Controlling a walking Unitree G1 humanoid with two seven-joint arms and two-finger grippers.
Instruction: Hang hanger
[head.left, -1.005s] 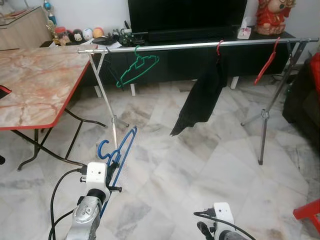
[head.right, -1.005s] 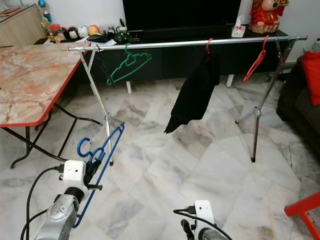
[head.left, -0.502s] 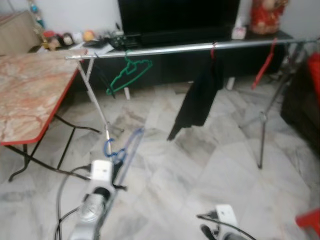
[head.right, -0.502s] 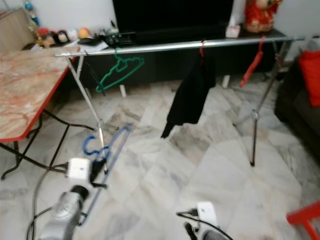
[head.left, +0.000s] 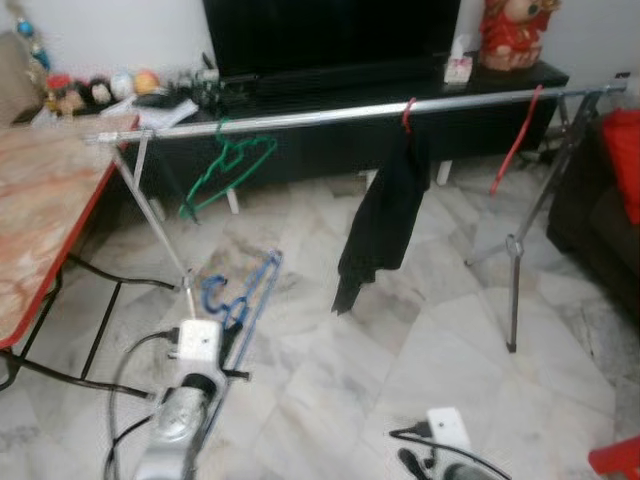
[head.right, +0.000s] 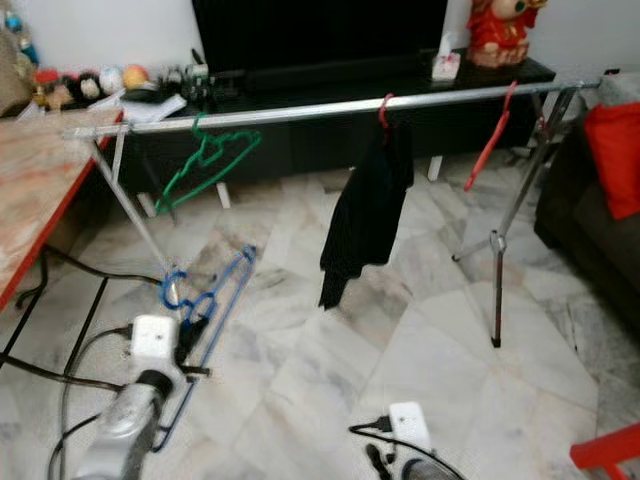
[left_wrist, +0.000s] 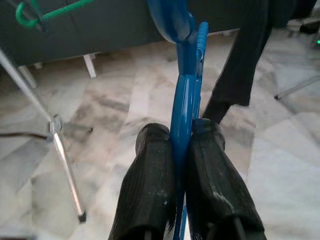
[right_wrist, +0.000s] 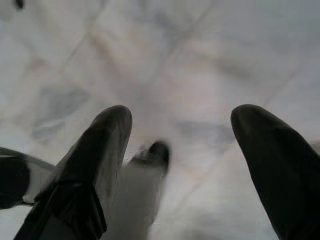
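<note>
Taking the silver clothes rail (head.left: 330, 106) as the landmark, the head views are soft with blur, so the small figurines (head.left: 95, 90) on the black TV cabinet (head.left: 330, 140) behind the rail's left end cannot be told apart, and no writing or label can be read anywhere. Below the rail's left end, the marble-patterned table with a red edge (head.left: 40, 230) is cut off by the picture's border. Low and in front of the rail's left leg (head.left: 160, 225), the left gripper (left_wrist: 182, 137) is clamped on the blue hanger (head.left: 243, 296), both fingers (left_wrist: 150, 175) pressed against its flat body; the hanger's hook points up toward the rail, well short of it, and its lower part runs down alongside the arm. On the rail hangs a green hanger (head.left: 225, 170) near the left end, then a black garment (head.left: 380, 225) on a red hanger (head.left: 408, 108) at the middle, then a bare red hanger (head.left: 515, 140) toward the right end. A red figure (head.left: 507, 32) stands on the cabinet behind that end, cut off at the top. Low and right of the rail's middle, the right gripper (right_wrist: 182, 145) hangs over the marble floor (head.left: 420, 340) with its fingers spread wide and holding nothing; a blurred pale shape between them cannot be made out.
</note>
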